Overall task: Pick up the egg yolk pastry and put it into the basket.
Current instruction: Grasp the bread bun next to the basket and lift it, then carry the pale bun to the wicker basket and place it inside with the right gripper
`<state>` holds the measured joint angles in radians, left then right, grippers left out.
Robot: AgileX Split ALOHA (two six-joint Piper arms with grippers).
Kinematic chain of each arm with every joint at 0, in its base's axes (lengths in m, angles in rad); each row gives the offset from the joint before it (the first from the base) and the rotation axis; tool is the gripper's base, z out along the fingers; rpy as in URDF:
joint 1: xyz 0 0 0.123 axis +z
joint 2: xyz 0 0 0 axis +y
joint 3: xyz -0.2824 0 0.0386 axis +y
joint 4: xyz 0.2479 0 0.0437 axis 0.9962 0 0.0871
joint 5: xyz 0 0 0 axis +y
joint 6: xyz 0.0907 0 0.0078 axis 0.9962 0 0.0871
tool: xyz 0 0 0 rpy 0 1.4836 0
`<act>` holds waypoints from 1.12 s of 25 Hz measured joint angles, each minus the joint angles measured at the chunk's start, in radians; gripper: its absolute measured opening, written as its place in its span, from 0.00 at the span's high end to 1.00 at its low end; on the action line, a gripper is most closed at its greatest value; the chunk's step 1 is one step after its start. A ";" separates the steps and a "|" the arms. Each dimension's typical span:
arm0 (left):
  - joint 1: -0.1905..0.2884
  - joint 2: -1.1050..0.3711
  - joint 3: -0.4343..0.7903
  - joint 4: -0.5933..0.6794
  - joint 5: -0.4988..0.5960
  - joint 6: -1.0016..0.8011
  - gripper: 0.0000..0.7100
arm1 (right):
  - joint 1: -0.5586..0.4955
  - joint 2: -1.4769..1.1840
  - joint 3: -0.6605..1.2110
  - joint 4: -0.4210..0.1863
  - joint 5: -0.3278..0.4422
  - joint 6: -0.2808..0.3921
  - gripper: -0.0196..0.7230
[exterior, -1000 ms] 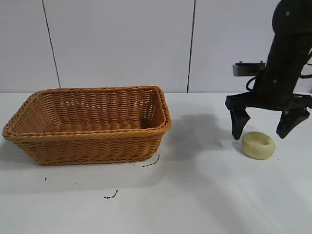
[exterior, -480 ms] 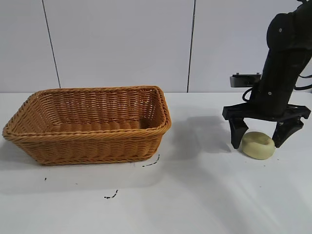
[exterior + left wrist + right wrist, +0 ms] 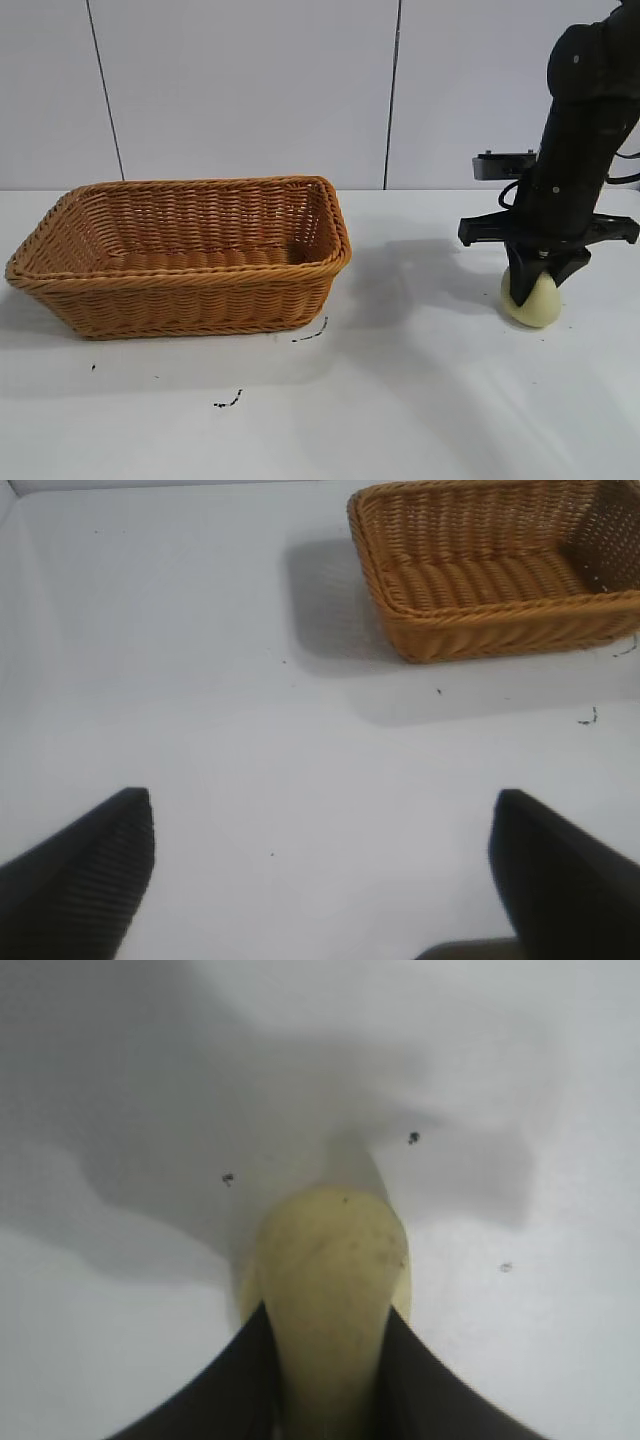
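Pastry (image 3: 533,302) — plain, unlabelled — pinched by right tool (image 3: 535,290) beside basket (image 3: 180,255).

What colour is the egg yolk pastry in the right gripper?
Pale cream-yellow, plain and matte; the egg yolk pastry shows best in the right wrist view.

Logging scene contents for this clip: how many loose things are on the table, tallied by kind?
Egg yolk pastry: 1, squeezed between the right gripper fingers
Wicker basket: 1, with nothing visible inside
Total: 2
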<state>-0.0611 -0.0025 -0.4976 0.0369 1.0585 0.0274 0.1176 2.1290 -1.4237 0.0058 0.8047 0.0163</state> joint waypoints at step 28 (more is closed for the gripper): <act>0.000 0.000 0.000 0.000 0.000 0.000 0.02 | 0.338 0.006 -0.683 0.000 0.320 -0.007 0.79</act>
<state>-0.0611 -0.0025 -0.4976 0.0369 1.0585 0.0274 0.4553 2.1354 -2.1064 0.0057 1.1246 0.0094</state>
